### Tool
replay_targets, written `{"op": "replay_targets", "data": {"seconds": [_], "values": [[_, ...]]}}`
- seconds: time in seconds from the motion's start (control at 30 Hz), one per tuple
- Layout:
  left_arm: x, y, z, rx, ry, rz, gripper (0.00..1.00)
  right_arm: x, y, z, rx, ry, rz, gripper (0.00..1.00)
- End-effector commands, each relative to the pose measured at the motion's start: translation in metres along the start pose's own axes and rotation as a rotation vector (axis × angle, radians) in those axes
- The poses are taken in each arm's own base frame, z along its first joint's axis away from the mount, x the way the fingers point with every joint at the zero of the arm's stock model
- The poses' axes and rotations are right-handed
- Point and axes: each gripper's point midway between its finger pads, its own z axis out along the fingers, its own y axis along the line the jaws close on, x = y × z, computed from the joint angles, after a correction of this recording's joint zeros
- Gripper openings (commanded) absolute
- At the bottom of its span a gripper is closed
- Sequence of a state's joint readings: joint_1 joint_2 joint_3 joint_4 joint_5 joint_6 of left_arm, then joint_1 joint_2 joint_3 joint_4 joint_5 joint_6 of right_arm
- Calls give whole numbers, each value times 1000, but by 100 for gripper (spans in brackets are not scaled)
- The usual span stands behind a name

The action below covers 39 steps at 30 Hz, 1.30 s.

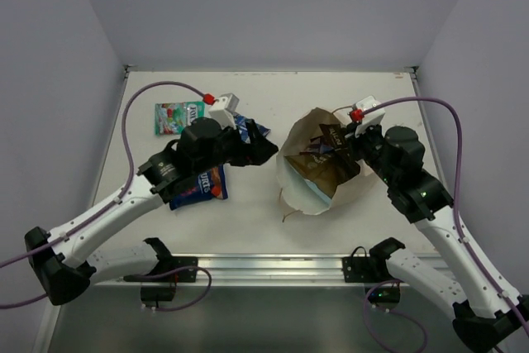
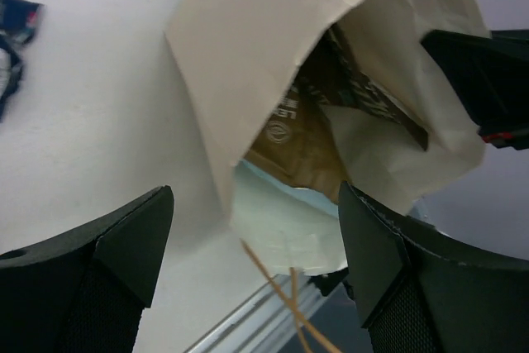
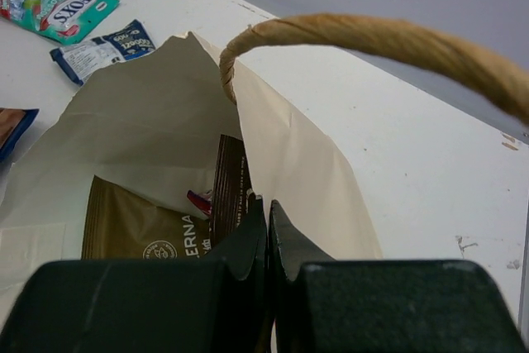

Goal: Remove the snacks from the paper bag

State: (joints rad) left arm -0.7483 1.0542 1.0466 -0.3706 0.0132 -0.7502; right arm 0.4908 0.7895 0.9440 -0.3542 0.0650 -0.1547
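The cream paper bag [image 1: 307,188] lies tilted on the table with its mouth open. My right gripper [image 3: 269,204] is shut on the bag's rim, below a cord handle [image 3: 372,39]. Inside the bag are an olive-brown packet [image 3: 140,225], a dark brown packet [image 3: 230,179] and a sliver of a purple one [image 3: 198,200]. My left gripper [image 2: 256,245] stands open just left of the bag [image 2: 248,64], holding nothing. A green-red packet [image 1: 178,117], a blue-white one [image 1: 248,127] and a blue-red one [image 1: 202,186] lie on the table to the left.
The left arm [image 1: 124,196] partly covers the blue-red packet. White walls close in the table on three sides. A metal rail [image 1: 273,266] runs along the near edge, and the bag's lower handle cords [image 2: 285,303] hang toward it.
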Motion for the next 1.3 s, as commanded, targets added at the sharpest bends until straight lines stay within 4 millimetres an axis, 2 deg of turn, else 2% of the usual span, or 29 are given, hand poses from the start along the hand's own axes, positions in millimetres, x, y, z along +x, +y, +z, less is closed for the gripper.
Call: {"op": "replay_targets", "data": {"seconds": [0.0,0.03,0.07,0.17,0.2,0.27,0.3,0.37,0.4,0.47,0.5,0.53,0.6,0.63,0.67,0.77,0.87,0.9,0.97,1.0,1.1,1.17,1.23,1.27], "values": [[-22,-64,12,124,-104,-111,86,-35,2,-9,-32,-100,-20,0],[-20,-74,15,139,-108,-134,86,-34,3,-9,-36,-101,-19,0],[-13,-92,22,175,-106,-139,86,-35,4,-10,-39,-103,-16,0],[-14,-119,35,201,-138,-180,85,-34,6,-9,-45,-101,-12,0],[-6,-120,50,183,-123,-186,85,-33,6,-9,-44,-98,-9,0],[0,-136,58,194,-133,-192,85,-33,6,-10,-41,-100,-3,0],[0,-135,70,157,-157,-194,85,-33,5,-11,-38,-104,-3,0],[5,-139,81,145,-161,-201,85,-33,5,-12,-38,-106,2,0],[12,-134,95,111,-159,-196,85,-33,5,-12,-38,-107,4,0],[16,-135,107,98,-150,-204,85,-34,5,-13,-38,-112,11,0],[26,-130,120,76,-132,-197,85,-33,6,-13,-40,-110,13,0],[26,-134,124,79,-133,-201,84,-33,6,-13,-42,-110,17,0],[36,-127,140,43,-125,-194,83,-32,8,-12,-51,-110,21,0],[35,-130,144,42,-128,-194,82,-33,9,-12,-52,-113,26,0],[42,-127,153,26,-119,-187,81,-33,9,-12,-54,-115,28,0],[41,-130,163,21,-123,-185,76,-32,9,-11,-54,-116,32,0],[50,-130,177,15,-105,-186,63,-30,10,-10,-51,-114,38,0],[53,-132,176,22,-94,-184,53,-30,9,-10,-50,-114,40,0],[51,-132,173,25,-97,-185,38,-29,8,-10,-41,-113,44,0],[53,-129,171,16,-98,-181,23,-28,5,-10,-24,-113,45,0],[47,-123,158,5,-113,-178,0,-25,0,-9,12,-111,55,0],[38,-124,143,15,-125,-181,0,-22,-6,-7,51,-104,73,0],[37,-120,134,15,-120,-168,0,-19,-11,-6,84,-91,85,0],[29,-126,121,40,-130,-167,0,-17,-13,-5,94,-85,87,0]]}}
